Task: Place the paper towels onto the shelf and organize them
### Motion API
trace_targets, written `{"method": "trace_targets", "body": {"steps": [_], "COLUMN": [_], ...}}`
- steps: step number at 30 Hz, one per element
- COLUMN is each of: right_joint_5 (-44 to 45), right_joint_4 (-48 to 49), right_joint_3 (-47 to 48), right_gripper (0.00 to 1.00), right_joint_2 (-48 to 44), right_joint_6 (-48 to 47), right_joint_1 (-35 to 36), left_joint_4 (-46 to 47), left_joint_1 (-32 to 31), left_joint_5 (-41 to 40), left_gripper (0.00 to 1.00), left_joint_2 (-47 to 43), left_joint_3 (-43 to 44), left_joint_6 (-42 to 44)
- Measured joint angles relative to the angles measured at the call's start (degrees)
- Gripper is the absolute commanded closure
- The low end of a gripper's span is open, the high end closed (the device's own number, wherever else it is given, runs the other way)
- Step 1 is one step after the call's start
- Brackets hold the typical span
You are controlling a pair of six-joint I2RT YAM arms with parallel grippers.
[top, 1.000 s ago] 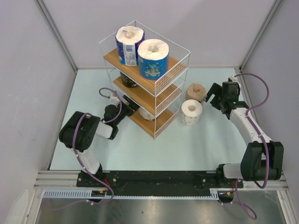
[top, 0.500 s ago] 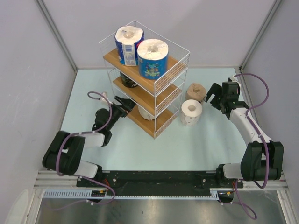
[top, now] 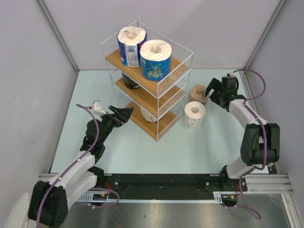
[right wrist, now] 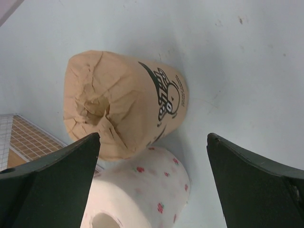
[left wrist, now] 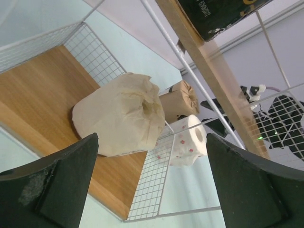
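Tan roll [right wrist: 124, 102] beside dotted roll [right wrist: 142, 190]

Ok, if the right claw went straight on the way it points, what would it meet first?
Probably the tan-brown roll, centred ahead of the open right claw. The white dotted roll sits close beside it; depth is unclear.

Bright, even light, soft shadows; both wrist views' near fingers [left wrist: 52, 190] blurred.
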Motion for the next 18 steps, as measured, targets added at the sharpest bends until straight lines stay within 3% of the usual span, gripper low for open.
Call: {"method": "trace_targets", "body": {"steps": [7, 18], "right_joint_5": [-0.5, -0.1], "right_joint_4": [1.4, 1.0], "right_joint_3": [4.7, 8.5], "right_gripper": [0.01, 0.10], "right_joint_2": [5.7, 12.8], "right_joint_6": [0.3, -0.5], "right_joint_1": [0.2, 2.0], "left_joint_4": [-7.0, -10.0], "left_joint_1": [0.0, 0.0], "left_joint_5": [-0.9, -0.9], "left_gripper": [0.00, 0.00], "left_joint_2": [-4.7, -5.4], "left_joint_3": [-1.0, -1.7], "left_joint_6": [1.7, 2.0]}}
